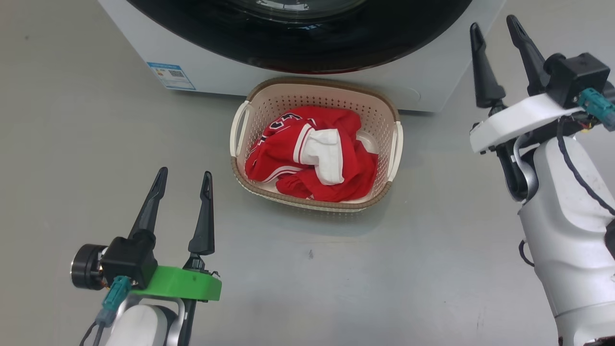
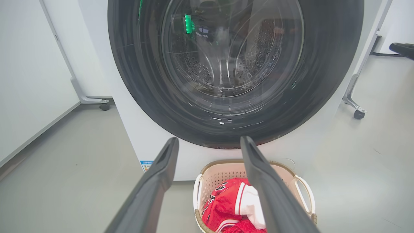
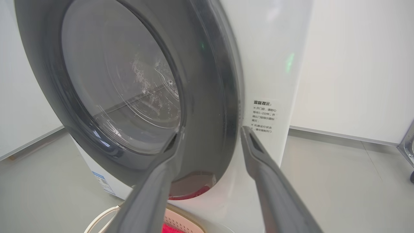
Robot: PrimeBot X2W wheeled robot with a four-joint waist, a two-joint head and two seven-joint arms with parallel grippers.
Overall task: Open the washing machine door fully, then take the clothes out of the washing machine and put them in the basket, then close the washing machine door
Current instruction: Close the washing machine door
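Grey floor (image 1: 432, 269) runs up to the white washing machine (image 1: 423, 81). Nearest, the left pincer (image 1: 185, 172) hovers spread wide and empty. Beyond it the basket (image 1: 288, 103) stands just before the machine, with the clothes (image 1: 283, 154) heaped inside. Farther right, the right pincer (image 1: 494, 22) hangs by the right edge of the washing machine door (image 1: 307, 48), its fingers apart on nothing. That door looks swung to, yet it may not have caught; unlatched, it could drift open over the basket. A careless pull-back might also hook a finger on the glossy rim. No latch can be made out, the machine's top is cut off, and reflections in the glass make it hard to tell whether the drum is truly bare.
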